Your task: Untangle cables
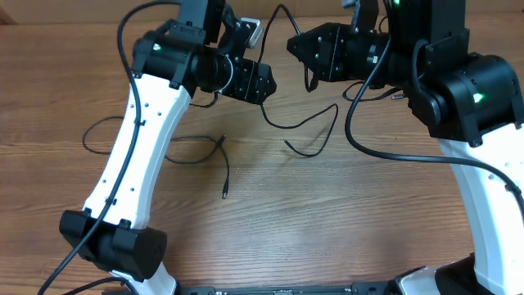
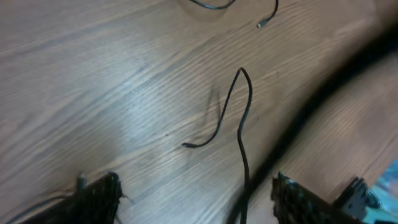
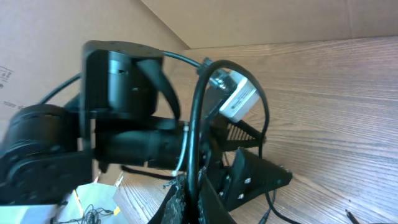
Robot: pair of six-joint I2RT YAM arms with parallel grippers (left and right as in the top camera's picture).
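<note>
My right gripper point(image 3: 189, 193) is shut on a thin black cable point(image 3: 198, 99), which arches up from its jaws and drops toward the left gripper's fingers point(image 3: 255, 174). In the overhead view the right gripper point(image 1: 296, 45) faces my left gripper point(image 1: 266, 82) at the table's back, with that cable point(image 1: 282, 10) looping between them. My left gripper point(image 2: 196, 202) is open; a cable strand point(image 2: 244, 124) runs between its fingers without touching them, then loops down to a free end on the wood. Another strand point(image 1: 315, 121) lies mid-table, and one more with a plug point(image 1: 224, 195) lies to the left.
A cardboard wall point(image 3: 280, 18) stands behind the wooden table point(image 1: 327, 213). The cable point(image 2: 323, 99) held by my right gripper crosses the left wrist view, blurred. A pale sheet with a small cord bundle point(image 3: 93, 214) lies off to the side.
</note>
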